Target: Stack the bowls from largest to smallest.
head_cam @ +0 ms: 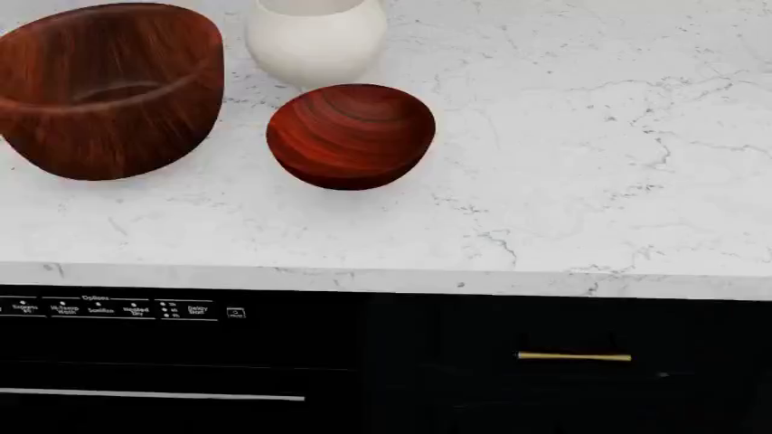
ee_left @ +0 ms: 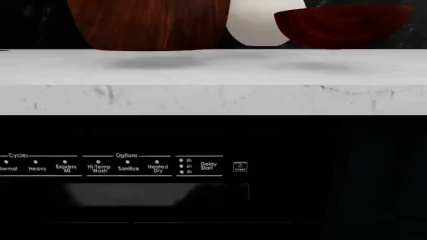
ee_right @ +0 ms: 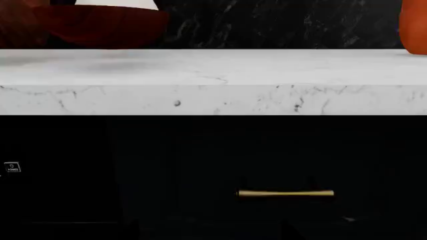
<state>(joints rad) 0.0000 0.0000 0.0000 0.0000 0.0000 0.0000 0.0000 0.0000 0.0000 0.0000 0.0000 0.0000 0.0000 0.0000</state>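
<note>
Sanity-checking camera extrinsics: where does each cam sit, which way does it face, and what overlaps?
Head: high, looking down on the counter with the large brown bowl, white bowl, small red bowl; no arms or claws show.
Left wrist: low, at counter-edge height, facing the dishwasher panel; no claw shows.
Right wrist: same height, facing the drawer handle; the claw's tips show faintly.
Shared: all three see the small red bowl and counter edge.

No part of the robot's body, neither arm nor end effector, appears in any of the 3 views, except the right gripper's fingertips, faint at the bottom of the right wrist view.
</note>
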